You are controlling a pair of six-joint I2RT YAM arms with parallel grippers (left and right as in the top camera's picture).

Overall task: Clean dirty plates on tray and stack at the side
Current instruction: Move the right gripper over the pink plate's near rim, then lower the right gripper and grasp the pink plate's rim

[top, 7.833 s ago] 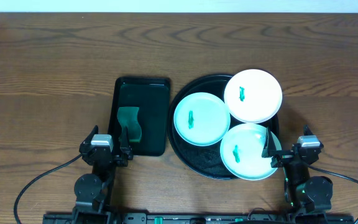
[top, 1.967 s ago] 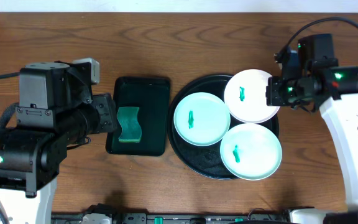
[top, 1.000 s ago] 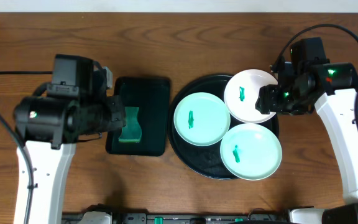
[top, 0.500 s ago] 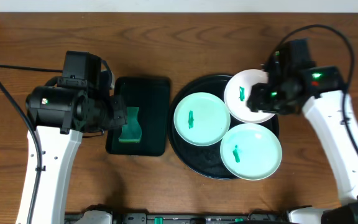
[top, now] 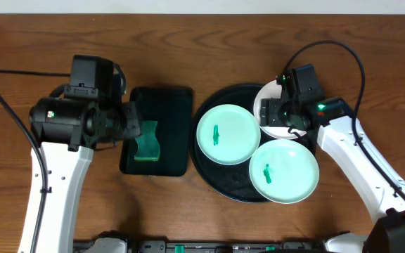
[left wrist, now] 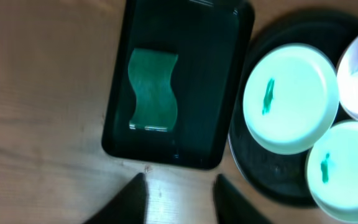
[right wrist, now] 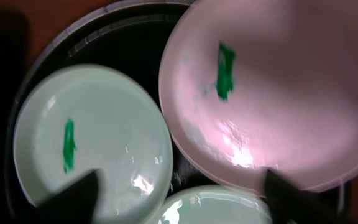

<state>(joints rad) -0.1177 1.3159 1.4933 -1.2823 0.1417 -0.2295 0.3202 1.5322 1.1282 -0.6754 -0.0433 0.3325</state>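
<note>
On the round black tray [top: 213, 176], two mint plates [top: 228, 134] and the white plate [right wrist: 278, 106] are seen smeared, none stacked. The sponge [top: 146, 140] is not yet grasped. The left gripper [left wrist: 182, 198] and right gripper [right wrist: 184, 186] are held spread, empty.

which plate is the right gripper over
The white plate, far right on the tray; the open right gripper hangs above it, not the left mint plate or near mint plate.

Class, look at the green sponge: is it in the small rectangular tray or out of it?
In it. The sponge lies flat inside the rectangular tray, wholly within its raised rim.
</note>
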